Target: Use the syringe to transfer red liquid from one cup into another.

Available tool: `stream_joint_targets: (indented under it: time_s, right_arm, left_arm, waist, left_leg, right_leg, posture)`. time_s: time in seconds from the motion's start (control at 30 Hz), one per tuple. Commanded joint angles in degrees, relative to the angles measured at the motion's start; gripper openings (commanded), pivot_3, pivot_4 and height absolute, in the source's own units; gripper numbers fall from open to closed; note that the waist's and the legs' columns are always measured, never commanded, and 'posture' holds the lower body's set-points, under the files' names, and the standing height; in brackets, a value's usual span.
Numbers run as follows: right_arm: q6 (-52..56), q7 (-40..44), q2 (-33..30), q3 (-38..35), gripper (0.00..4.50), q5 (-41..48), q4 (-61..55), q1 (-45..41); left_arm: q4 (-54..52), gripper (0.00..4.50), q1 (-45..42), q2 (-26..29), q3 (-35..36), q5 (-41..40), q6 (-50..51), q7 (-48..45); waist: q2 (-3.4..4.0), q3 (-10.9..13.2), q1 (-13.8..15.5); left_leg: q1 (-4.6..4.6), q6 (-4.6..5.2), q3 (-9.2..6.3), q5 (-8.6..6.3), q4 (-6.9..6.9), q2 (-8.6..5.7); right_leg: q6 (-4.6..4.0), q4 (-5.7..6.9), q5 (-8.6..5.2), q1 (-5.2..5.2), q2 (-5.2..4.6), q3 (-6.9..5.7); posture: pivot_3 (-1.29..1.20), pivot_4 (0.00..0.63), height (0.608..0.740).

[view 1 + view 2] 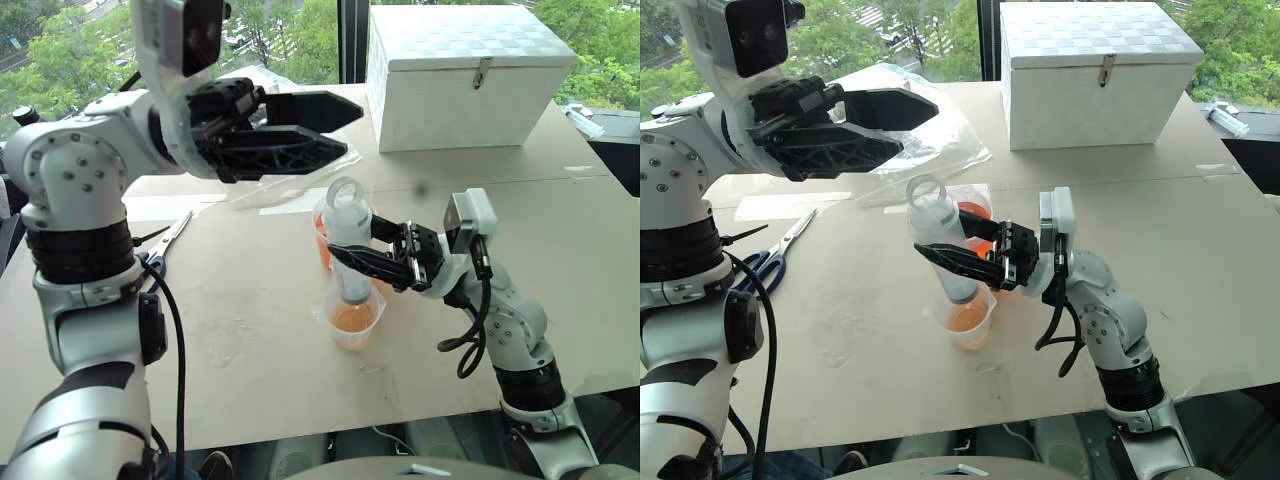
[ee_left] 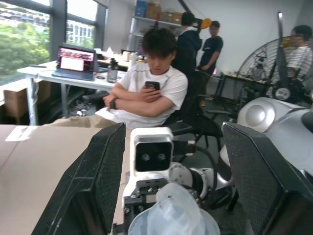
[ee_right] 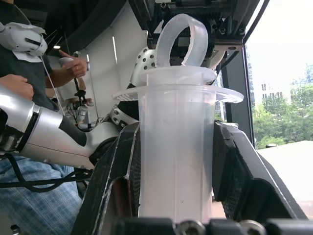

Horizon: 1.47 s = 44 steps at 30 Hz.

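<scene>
The clear syringe (image 1: 347, 232) stands upright, its tip down inside the short spouted cup (image 1: 354, 318), which holds a little orange-red liquid (image 1: 352, 320). My right gripper (image 1: 352, 258) is shut on the syringe barrel (image 3: 176, 156) from the right, a finger (image 3: 117, 181) pressing each side. The plunger ring (image 3: 181, 41) sits just above the barrel flange. Close behind stands the taller cup (image 1: 978, 222) with red liquid in it. My left gripper (image 1: 350, 130) hovers above and to the left of the ring, open and empty; its fingers (image 2: 93, 181) frame the ring (image 2: 173, 215) below.
A white box (image 1: 465, 75) stands at the back right of the table. Scissors (image 1: 165, 243) lie at the left, and a crumpled clear plastic bag (image 1: 945, 140) lies behind the cups. People sit and stand beyond the table's right side (image 2: 151, 93).
</scene>
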Motion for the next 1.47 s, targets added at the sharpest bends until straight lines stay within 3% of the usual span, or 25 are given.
stream_joint_targets:
  time_s: [0.03, 0.23, 0.3, 0.4, 0.47, 0.53, 0.67, 0.73, 0.8, 0.83, 0.93, 0.97, 1.07, 1.2, 1.33, 1.47]
  right_arm:
    - [1.75, -4.26, -0.13, -3.65, 1.47, 5.42, -6.44, -1.49]
    - [7.39, -18.02, -2.11, -11.87, 1.47, 17.43, -10.67, -5.10]
    - [11.61, -23.25, -7.85, -16.91, 1.47, 22.46, -10.71, -6.06]
    - [21.89, -29.24, -22.00, -21.93, 1.47, 26.47, -9.14, -4.29]
    - [31.39, -31.18, -34.12, -23.38, 1.47, 26.10, -6.95, -1.12]
    - [35.46, -31.04, -40.21, -21.98, 1.47, 23.16, -4.30, 1.13]
    - [40.17, -34.94, -40.96, -19.41, 1.47, 20.03, 0.31, 1.19]
    - [39.43, -35.69, -39.94, -15.66, 1.47, 13.90, 3.46, 0.92]
    - [35.14, -34.15, -38.80, -12.09, 2.50, 7.16, 5.38, 0.59]
    - [32.75, -33.12, -38.13, -11.26, 2.78, 4.63, 6.04, 0.50]
    - [27.78, -28.32, -37.02, -12.11, 4.28, 1.55, 6.56, 1.15]
    - [26.80, -26.51, -37.41, -12.87, 4.48, 1.06, 6.14, 1.80]
    - [26.04, -21.12, -39.10, -17.68, 4.48, 2.96, 3.98, 5.00]
    - [15.58, -5.53, -43.19, -27.70, 4.48, 1.16, 1.74, 16.93]
    - [3.35, 2.46, -43.18, -33.39, 4.48, -5.42, 9.95, 25.74]
    - [-7.13, 9.20, -42.72, -34.59, 4.48, -11.15, 19.84, 31.01]
  left_arm:
    - [1.58, 3.16, -0.60, 1.74, 3.64, 2.22, -2.69, 3.54]
    - [-1.45, 3.16, 6.30, 4.86, 7.80, 4.73, -4.76, 8.36]
    - [-5.03, 3.16, 12.35, 7.31, 10.44, 4.62, -4.15, 9.31]
    - [-10.12, 3.16, 22.53, 10.85, 14.64, 5.38, -4.43, 10.30]
    - [-12.32, 3.16, 30.74, 11.46, 19.20, 6.43, -4.45, 13.23]
    - [-15.17, 3.16, 39.40, 12.06, 21.77, 9.32, -6.48, 13.44]
    - [-19.18, 3.16, 49.33, 11.18, 22.40, 13.23, -11.30, 14.24]
    - [-21.15, 3.16, 55.89, 9.71, 20.39, 17.97, -15.99, 14.68]
    - [-21.86, 3.24, 61.12, 7.71, 17.63, 22.35, -20.47, 15.74]
    - [-21.81, 3.24, 62.50, 6.62, 16.60, 23.98, -22.71, 16.17]
    - [-21.90, 3.24, 64.14, 3.97, 14.23, 26.90, -25.41, 18.97]
    - [-22.37, 3.24, 64.42, 2.96, 13.79, 27.61, -26.10, 20.13]
    - [-23.86, 3.24, 65.44, 1.24, 12.81, 28.89, -26.22, 23.00]
    - [-25.73, 3.24, 70.50, -0.16, 11.89, 31.63, -28.79, 24.00]
    - [-25.23, 3.24, 74.76, -0.91, 10.18, 34.26, -31.73, 24.02]
    - [-23.10, 3.24, 77.36, -1.59, 8.57, 35.82, -34.83, 22.66]
  waist:
    - [0.00, 0.00, 0.04]
    - [0.00, 0.00, -0.09]
    - [0.01, 0.01, -0.16]
    - [0.01, 0.01, 0.08]
    - [0.00, 0.01, 0.62]
    - [0.00, 0.00, 0.88]
    - [-0.01, -0.01, 1.03]
    - [0.01, -0.04, 1.18]
    - [0.02, -0.05, 1.33]
    - [0.02, -0.04, 1.39]
    - [0.02, -0.04, 1.93]
    - [0.02, -0.04, 2.12]
    - [0.01, -0.04, 2.50]
    - [0.03, -0.05, 2.93]
    - [0.02, -0.12, 2.80]
    - [0.07, -0.15, 2.69]
  left_leg:
    - [0.00, 0.00, 0.00, 0.00, 0.00, 0.00]
    - [0.01, 0.00, -0.01, 0.00, -0.01, 0.00]
    - [0.00, 0.00, 0.00, 0.00, -0.01, 0.01]
    - [-0.04, 0.01, 0.02, -0.01, -0.04, 0.00]
    - [-0.04, 0.02, 0.01, -0.01, -0.14, 0.00]
    - [-0.02, 0.02, 0.02, -0.01, -0.24, 0.01]
    - [0.06, 0.03, 0.18, -0.02, -0.39, 0.04]
    - [0.09, 0.05, 0.21, -0.03, -0.39, 0.04]
    - [0.09, 0.09, 0.28, -0.05, -0.39, 0.03]
    - [0.06, 0.11, 0.30, -0.06, -0.39, 0.04]
    - [-0.01, 0.11, 0.24, -0.07, -0.40, 0.04]
    - [-0.01, 0.12, 0.23, -0.07, -0.40, 0.04]
    - [-0.01, 0.18, 0.23, -0.11, -0.40, 0.04]
    - [-0.01, 0.37, 0.24, -0.23, -0.42, 0.04]
    - [0.05, 0.45, 0.21, -0.27, -0.46, 0.04]
    - [0.45, 0.52, 0.25, -0.32, -0.46, 0.04]
  right_leg:
    - [0.00, 0.00, 0.00, 0.00, -0.01, 0.00]
    - [0.00, 0.00, 0.00, 0.00, -0.05, 0.00]
    - [0.00, -0.01, 0.00, 0.00, -0.10, 0.02]
    - [0.00, -0.07, 0.00, 0.00, -0.19, 0.00]
    - [-0.02, -0.15, -0.01, 0.01, -0.24, -0.06]
    - [-0.04, -0.17, -0.02, 0.02, -0.24, -0.05]
    - [-0.05, -0.15, -0.02, 0.00, -0.22, 0.10]
    - [-0.05, -0.14, -0.02, 0.01, -0.25, 0.13]
    - [-0.05, -0.17, -0.02, 0.02, -0.27, 0.18]
    - [-0.05, -0.19, -0.02, -0.01, -0.27, 0.19]
    - [-0.04, -0.21, -0.01, -0.04, -0.26, 0.11]
    - [-0.04, -0.20, -0.01, -0.03, -0.27, 0.10]
    - [-0.03, -0.24, -0.01, -0.01, -0.29, 0.09]
    - [-0.03, -0.33, -0.01, 0.02, -0.30, 0.09]
    - [-0.03, -0.47, 0.00, 0.17, -0.30, 0.05]
    - [-0.05, -0.46, -0.01, 0.50, -0.31, 0.08]
  posture:
    - [0.00, 0.150, 0.740]
    - [0.00, 0.150, 0.740]
    - [0.00, 0.150, 0.740]
    - [0.00, 0.150, 0.740]
    - [0.00, 0.150, 0.740]
    - [0.00, 0.150, 0.740]
    - [0.00, 0.150, 0.740]
    - [0.00, 0.150, 0.740]
    - [0.00, 0.150, 0.740]
    - [0.00, 0.150, 0.740]
    - [0.00, 0.150, 0.740]
    - [0.00, 0.150, 0.740]
    - [0.00, 0.150, 0.740]
    - [0.00, 0.150, 0.740]
    - [0.00, 0.150, 0.740]
    - [0.00, 0.150, 0.740]
